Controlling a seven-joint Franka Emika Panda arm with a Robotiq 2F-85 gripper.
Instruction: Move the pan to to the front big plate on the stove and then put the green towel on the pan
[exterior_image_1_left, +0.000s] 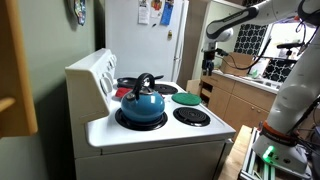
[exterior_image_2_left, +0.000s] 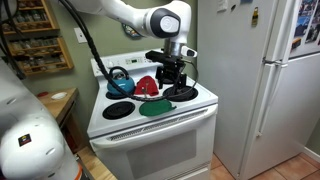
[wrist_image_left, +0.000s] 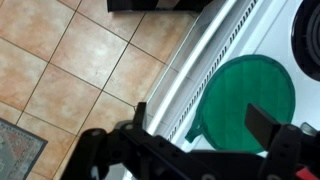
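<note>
White stove (wrist_image_left: 195, 65) edge and floor tiles fill my wrist view, where the green towel (wrist_image_left: 248, 100) lies flat and round on the stovetop between burners, showing between the gripper's (wrist_image_left: 200, 125) two fingers. The jaws stand wide apart, gripping nothing. In an exterior view the gripper (exterior_image_2_left: 171, 76) hangs well clear of the pan (exterior_image_2_left: 181, 93), and they do not touch. The green towel (exterior_image_2_left: 155, 107) lies in front of the jaws. A blue kettle (exterior_image_2_left: 118, 82) stands well off to their side.

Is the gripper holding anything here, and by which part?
Nothing is held. The gripper is open with nothing between its jaws; the green towel lies on the stove.
</note>
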